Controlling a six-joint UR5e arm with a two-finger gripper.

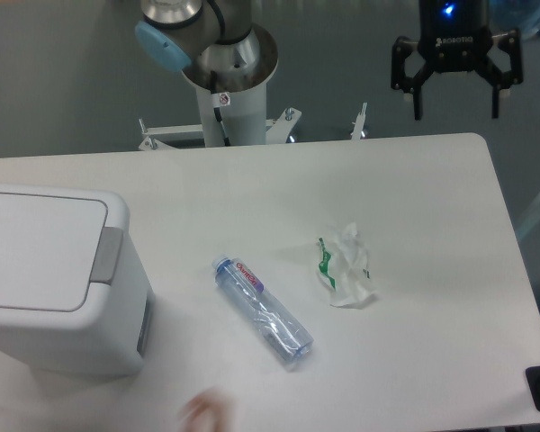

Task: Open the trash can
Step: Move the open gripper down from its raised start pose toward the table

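Observation:
The trash can [45, 279] is a big white boxy bin at the left edge of the table. Its flat lid lies closed, and a grey push tab [107, 255] sits on the lid's right side. My gripper [457, 112] hangs high at the far right, above the table's back edge. Its two black fingers are spread wide with nothing between them. It is far from the trash can, nearly the whole table width away.
A clear plastic bottle [264, 312] lies on its side at mid-table. A crumpled white and green wrapper [346, 267] lies to its right. The arm's base column [229, 85] stands behind the table. A blurred shape [201, 412] shows at the front edge.

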